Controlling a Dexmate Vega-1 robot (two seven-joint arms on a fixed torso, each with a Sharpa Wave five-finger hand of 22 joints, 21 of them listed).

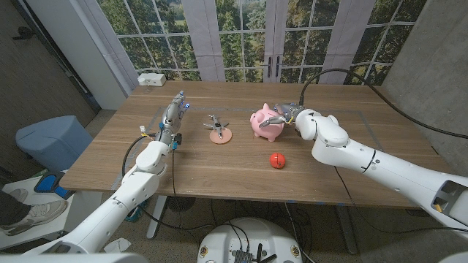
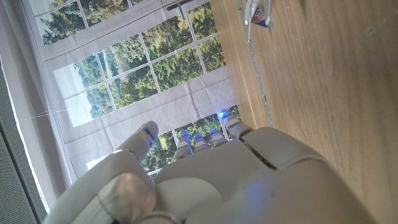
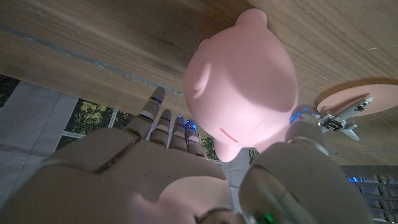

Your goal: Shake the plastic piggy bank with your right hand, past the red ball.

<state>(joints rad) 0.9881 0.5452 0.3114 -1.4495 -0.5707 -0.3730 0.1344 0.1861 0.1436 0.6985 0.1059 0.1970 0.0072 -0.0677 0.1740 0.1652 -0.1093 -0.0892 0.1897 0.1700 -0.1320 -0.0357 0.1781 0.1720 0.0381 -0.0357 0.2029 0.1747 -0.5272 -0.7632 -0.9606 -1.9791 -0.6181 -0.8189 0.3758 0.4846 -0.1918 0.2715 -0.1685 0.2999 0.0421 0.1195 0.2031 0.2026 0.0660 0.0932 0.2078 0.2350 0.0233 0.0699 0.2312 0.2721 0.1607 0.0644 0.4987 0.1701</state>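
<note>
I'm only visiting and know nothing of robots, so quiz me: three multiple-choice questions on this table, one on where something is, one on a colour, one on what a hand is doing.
1. Where is the small red ball?
A. Nearer the robot than the pink plastic piggy bank
B. Behind the piggy bank, by the window
C. In the left hand

2. What colour is the round base under the small metal plane?
A. Green
B. Pink
C. Black

3. What is the right hand doing?
A. Holding the ball
B. Resting far from everything
C. Reaching around the piggy bank

Answers: 1 A, the ball lies toward the near edge. 2 B, the base looks pink. 3 C, fingers flank the pig in the right wrist view.
</note>
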